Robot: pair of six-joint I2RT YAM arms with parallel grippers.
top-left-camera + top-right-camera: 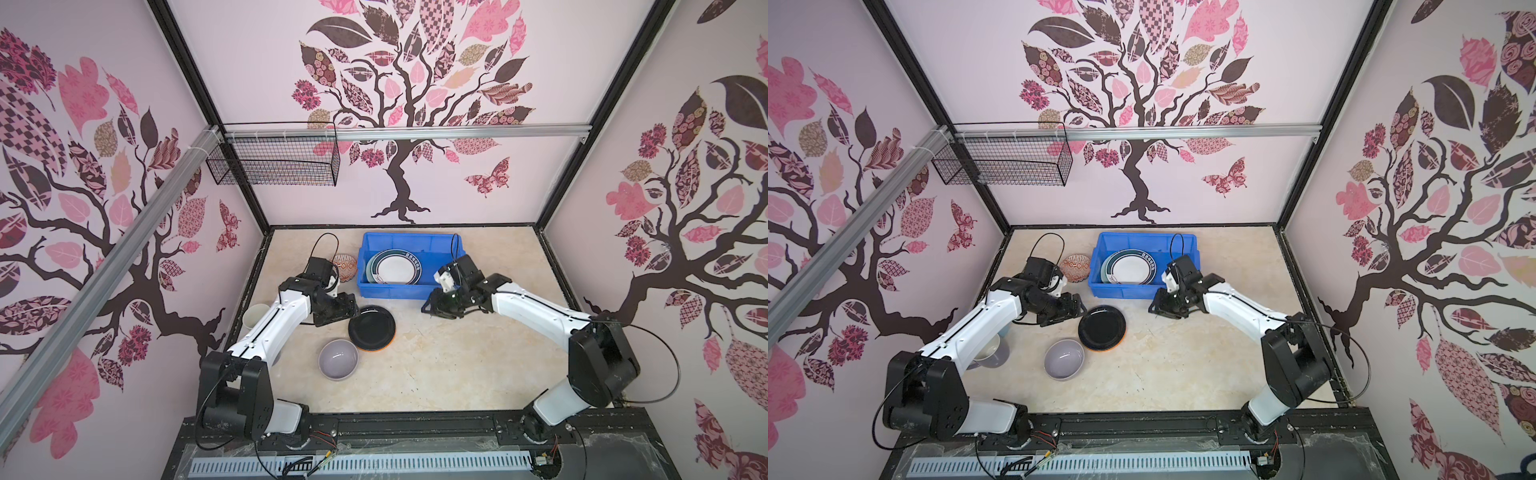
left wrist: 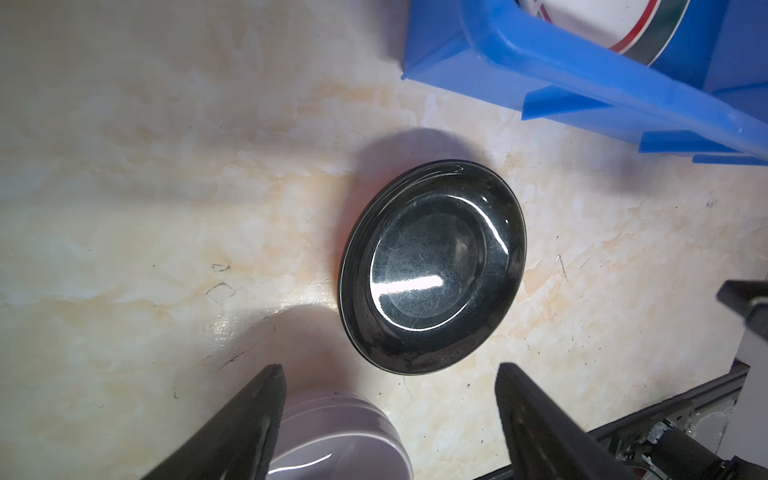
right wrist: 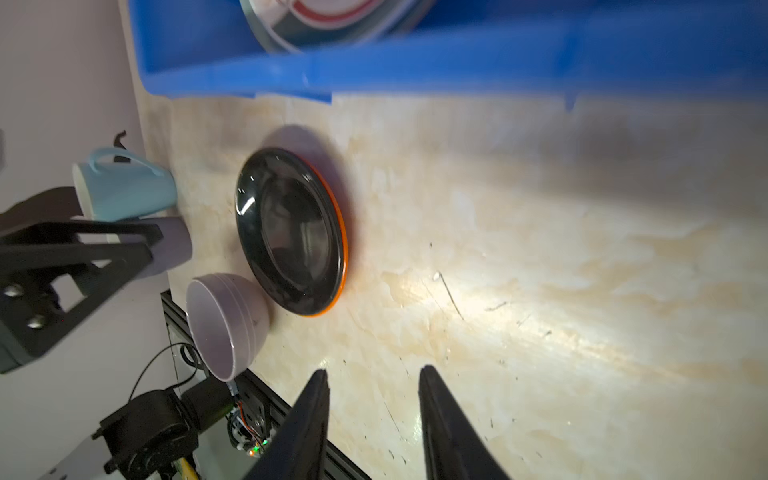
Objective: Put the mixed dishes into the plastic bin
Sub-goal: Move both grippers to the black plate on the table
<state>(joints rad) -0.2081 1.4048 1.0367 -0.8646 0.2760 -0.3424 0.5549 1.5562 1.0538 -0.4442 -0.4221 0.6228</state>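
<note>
Nearest the robot's base the lavender bowl (image 1: 338,359) sits upright on the counter (image 1: 457,365), just beside the black plate with orange underside (image 1: 371,325), which lies face up; off to the left a pale blue mug (image 3: 129,191) and a lavender mug (image 3: 176,245) stand together (largely hidden under the left arm (image 1: 274,320) in both top views); the left jaws hang wide apart and empty just left of the black plate, clear of it; the right jaws, partly apart and holding nothing, hang over bare counter before the blue plastic bin (image 1: 390,291); inside it a white plate with a dark green band (image 1: 395,268) rests on a pale green plate (image 1: 368,270); the orange-patterned bowl (image 1: 345,266) stands just left of the bin; a black wire basket (image 1: 274,164) hangs on the back wall.
</note>
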